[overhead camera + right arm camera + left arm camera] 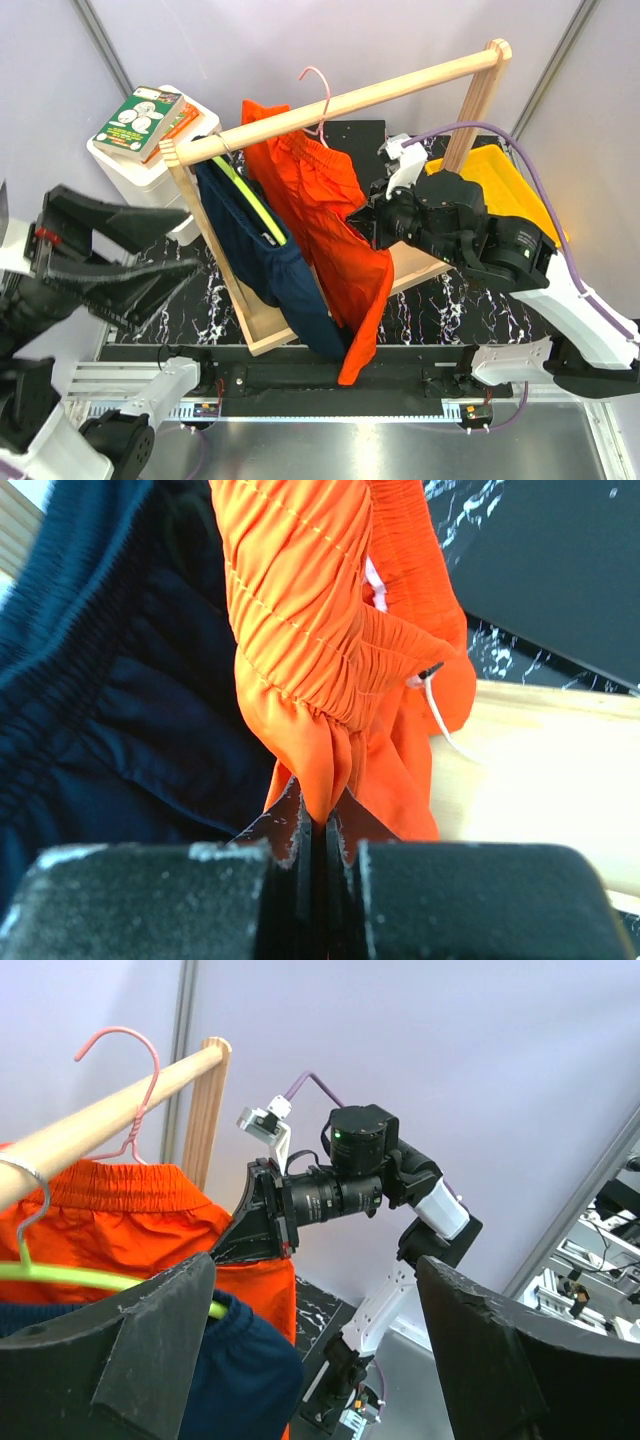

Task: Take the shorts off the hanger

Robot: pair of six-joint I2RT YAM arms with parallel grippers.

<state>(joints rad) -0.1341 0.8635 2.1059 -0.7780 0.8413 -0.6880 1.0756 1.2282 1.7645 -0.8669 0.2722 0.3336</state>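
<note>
Pale walls stand behind a black marbled bench (430,305) with a wooden rail (400,85) above it. On hangers hang orange shorts (320,200) and navy shorts (250,235). At 3 o'clock of the orange pair, the right tool (322,825) pinches its cloth tight. At 9 o'clock, the left tool (315,1280) gapes wide, holding nothing.

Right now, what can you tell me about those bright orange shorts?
The orange shorts are thin, soft-looking cloth with a gathered elastic waistband and a white drawstring. They hang from a pink wire hanger on the wooden rail, one leg drooping past the rack's base. The navy shorts touch one side; the right gripper is shut on a fold of the gathered cloth.
</note>
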